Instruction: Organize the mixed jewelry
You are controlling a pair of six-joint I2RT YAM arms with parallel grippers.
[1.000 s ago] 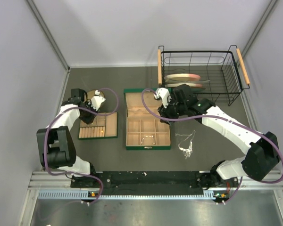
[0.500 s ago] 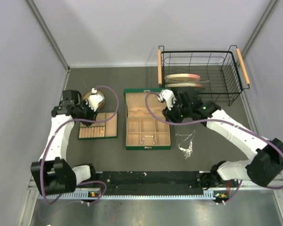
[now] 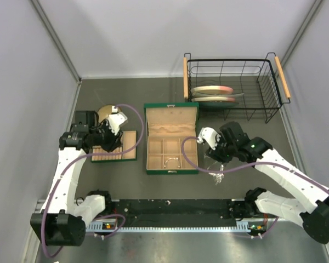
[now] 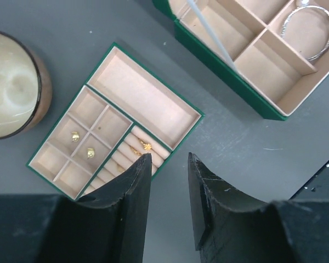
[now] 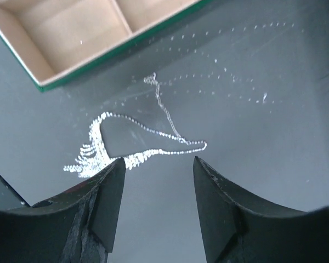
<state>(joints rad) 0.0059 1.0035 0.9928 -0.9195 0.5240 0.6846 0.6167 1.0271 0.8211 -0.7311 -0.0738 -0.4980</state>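
Observation:
A fine silver chain necklace [image 5: 137, 137] lies in a loose heap on the dark table, right of the green box [image 3: 171, 171]; it also shows in the top view [image 3: 215, 169]. My right gripper [image 5: 159, 161] hovers just above it, open and empty, and shows in the top view [image 3: 216, 155]. A thin silver bracelet hoop [image 4: 312, 30] lies in a front compartment of the box [image 3: 171, 161]. Tiny gold bits [image 4: 90, 152] sit in a small green tray [image 4: 170, 107]. My left gripper [image 4: 167, 159] is open and empty above that tray's near edge [image 3: 109, 143].
A round wooden bowl [image 3: 105, 112] stands behind the small tray [image 3: 130, 149]. A black wire basket [image 3: 233, 87] holding plates is at the back right. The box's open lid [image 3: 171, 116] lies flat behind its compartments.
My left gripper has risen higher over the small tray. My right gripper has moved from the box's back right corner toward me, to above the necklace.

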